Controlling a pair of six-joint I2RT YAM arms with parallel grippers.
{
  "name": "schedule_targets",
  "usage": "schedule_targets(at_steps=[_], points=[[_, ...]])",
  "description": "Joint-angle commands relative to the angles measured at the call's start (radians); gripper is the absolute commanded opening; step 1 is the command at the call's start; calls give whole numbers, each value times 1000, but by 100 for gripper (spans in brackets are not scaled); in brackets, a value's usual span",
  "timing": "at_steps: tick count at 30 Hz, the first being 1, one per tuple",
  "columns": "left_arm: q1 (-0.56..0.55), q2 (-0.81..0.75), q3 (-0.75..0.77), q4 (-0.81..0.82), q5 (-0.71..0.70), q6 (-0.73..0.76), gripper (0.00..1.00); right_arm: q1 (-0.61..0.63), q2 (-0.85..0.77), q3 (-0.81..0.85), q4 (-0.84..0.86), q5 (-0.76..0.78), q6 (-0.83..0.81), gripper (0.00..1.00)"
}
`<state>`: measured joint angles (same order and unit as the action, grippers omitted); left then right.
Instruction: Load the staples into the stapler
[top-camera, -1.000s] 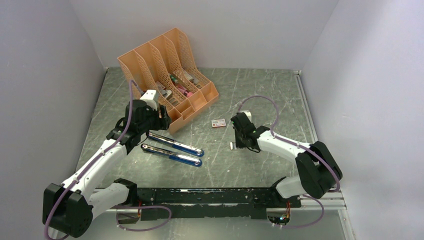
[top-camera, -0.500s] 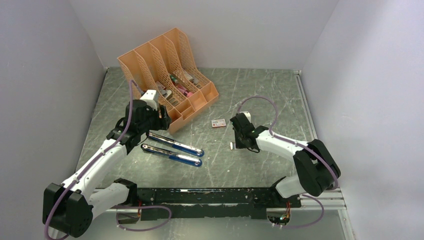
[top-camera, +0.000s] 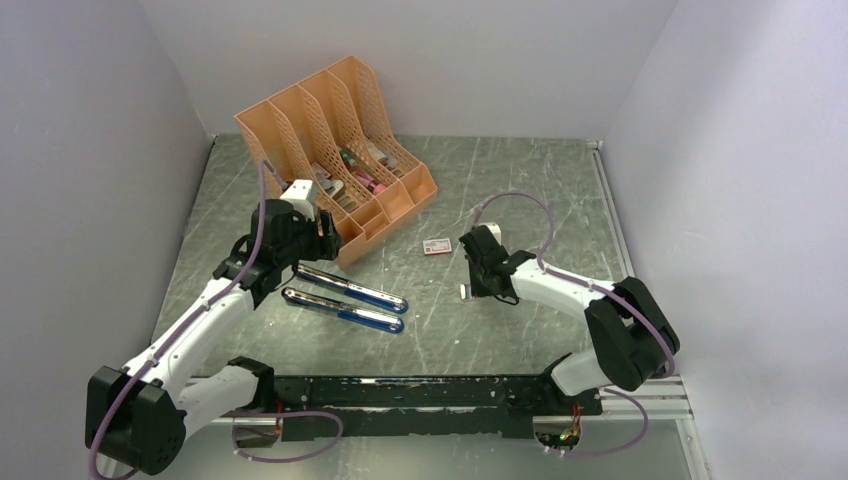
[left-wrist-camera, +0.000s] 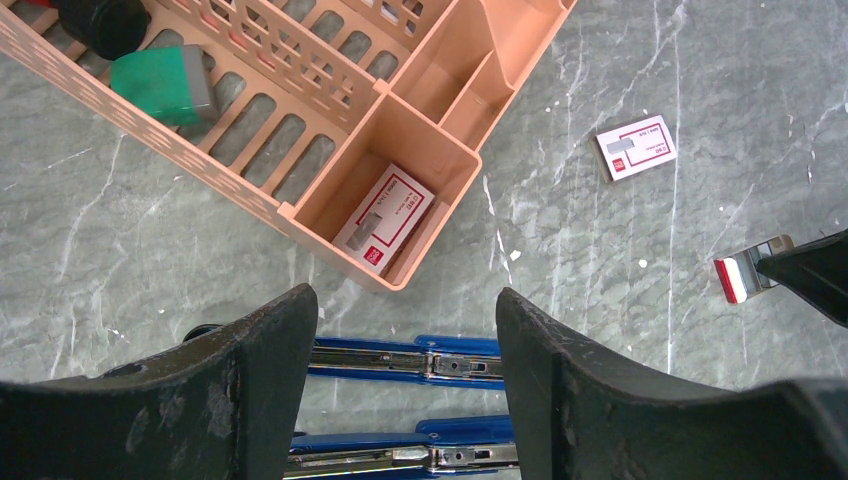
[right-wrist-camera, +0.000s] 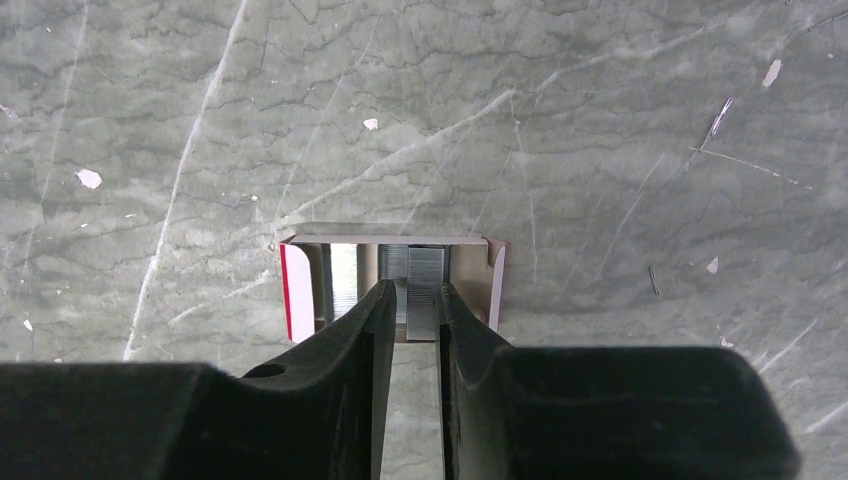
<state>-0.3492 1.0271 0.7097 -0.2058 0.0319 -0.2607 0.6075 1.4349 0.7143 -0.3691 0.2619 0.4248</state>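
Observation:
Two blue staplers lie swung open on the table, their chrome-lined arms side by side (left-wrist-camera: 420, 360). My left gripper (top-camera: 300, 255) hovers over their left ends, jaws wide open (left-wrist-camera: 407, 300) and holding nothing. To the right, a small white-and-red box (right-wrist-camera: 298, 290) lies open on the table with silvery staples (right-wrist-camera: 425, 270) inside. My right gripper (right-wrist-camera: 417, 290) reaches into that box, its narrow jaws slightly open around one strip of staples. In the top view the right gripper (top-camera: 478, 290) is low over the box (top-camera: 465, 292).
An orange desk organiser (top-camera: 335, 150) stands at the back left, close behind the staplers, with a staple box (left-wrist-camera: 385, 218) in its front compartment. Another little white-and-red box (top-camera: 436, 246) lies flat on the table between the organiser and my right gripper.

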Motion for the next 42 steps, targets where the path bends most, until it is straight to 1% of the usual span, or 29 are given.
schedule_targets(at_steps=[1, 13, 33, 42], points=[[9, 4, 24, 37, 30, 11, 70, -9, 14, 22, -23, 23, -8, 25], [10, 3, 26, 37, 30, 11, 70, -8, 19, 40, -42, 42, -17, 26], [10, 4, 24, 36, 29, 11, 70, -7, 38, 30, -31, 22, -16, 25], [10, 4, 25, 35, 30, 11, 70, -8, -16, 32, -35, 53, -6, 21]])
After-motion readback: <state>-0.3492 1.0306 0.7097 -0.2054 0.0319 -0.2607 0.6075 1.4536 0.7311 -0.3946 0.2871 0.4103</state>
